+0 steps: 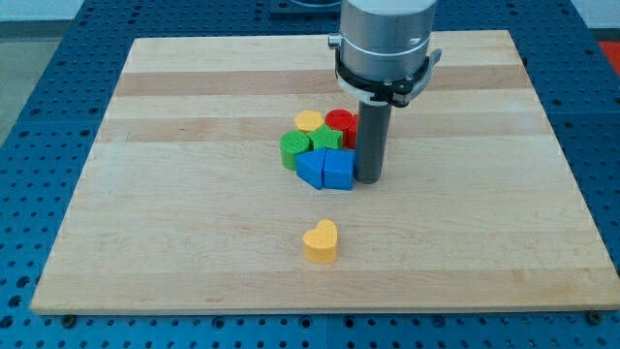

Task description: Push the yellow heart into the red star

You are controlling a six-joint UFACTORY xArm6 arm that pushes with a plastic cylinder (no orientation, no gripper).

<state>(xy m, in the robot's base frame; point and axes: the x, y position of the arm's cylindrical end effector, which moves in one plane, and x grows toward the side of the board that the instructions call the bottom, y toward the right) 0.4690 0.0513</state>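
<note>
The yellow heart (pixel 321 241) lies alone on the wooden board (pixel 174 194), below the middle. A red block (pixel 340 123), its shape hard to make out, sits at the top right of a tight cluster near the board's centre, partly behind the rod. My tip (pixel 368 179) rests on the board at the cluster's right edge, touching or almost touching the right blue block (pixel 338 169). The tip is up and to the right of the yellow heart, well apart from it.
The cluster also holds a second yellow block (pixel 309 120), two green blocks (pixel 294 149) (pixel 325 139) and a left blue block (pixel 311 168). The arm's wide grey body (pixel 385 44) hangs over the board's top centre.
</note>
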